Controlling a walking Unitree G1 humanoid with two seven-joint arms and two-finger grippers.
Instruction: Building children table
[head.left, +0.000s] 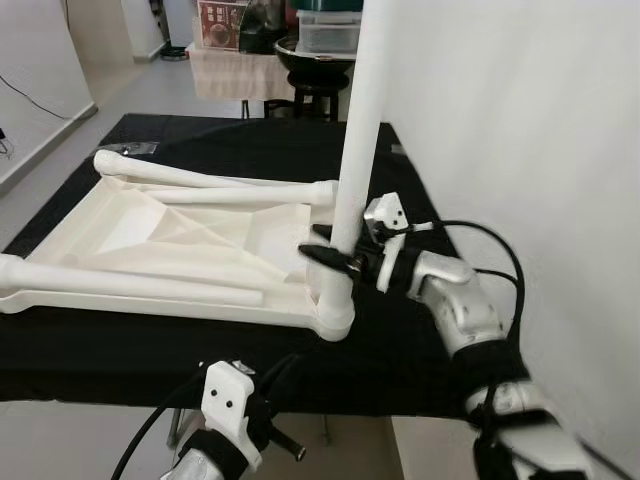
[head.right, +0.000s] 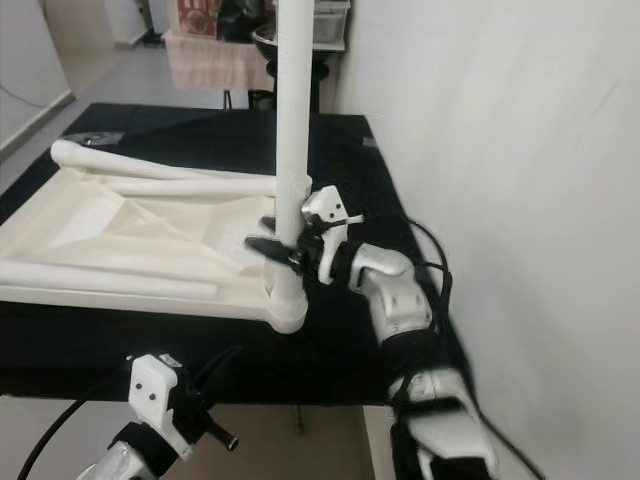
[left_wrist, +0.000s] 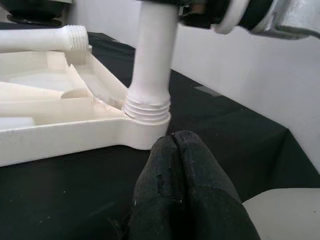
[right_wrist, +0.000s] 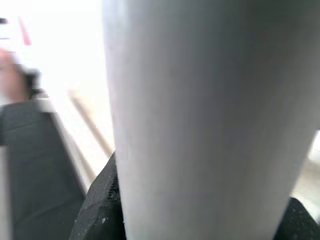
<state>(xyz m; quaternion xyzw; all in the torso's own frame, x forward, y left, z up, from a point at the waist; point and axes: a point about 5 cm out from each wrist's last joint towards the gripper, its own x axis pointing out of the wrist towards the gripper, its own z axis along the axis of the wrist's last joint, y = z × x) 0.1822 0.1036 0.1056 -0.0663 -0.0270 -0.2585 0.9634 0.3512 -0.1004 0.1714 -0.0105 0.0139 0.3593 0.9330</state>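
The white plastic children's table top (head.left: 150, 235) lay upside down on a black cloth-covered work surface (head.left: 420, 370), close to a white wall (head.left: 540, 120) on the robot's right. Of its round white plastic legs, one upright leg (head.left: 358, 120) stood in the near right corner socket (head.left: 335, 310), its screw threads partly exposed above the collar in the left wrist view, which suggested it was not yet fully seated. Three further loose legs lay flat across the underside: two far legs, one with its threaded end bare, and a near leg (head.left: 120, 283); none appeared fitted. The right gripper (head.left: 335, 258) was clamped around the upright leg just above the socket, its black fingers (right_wrist: 100, 210) either side of the tube. The left gripper (left_wrist: 180, 185) hung above the level of the table edge, fingers pressed together, holding nothing. Judged progress: roughly one leg in hand, remaining legs outstanding.
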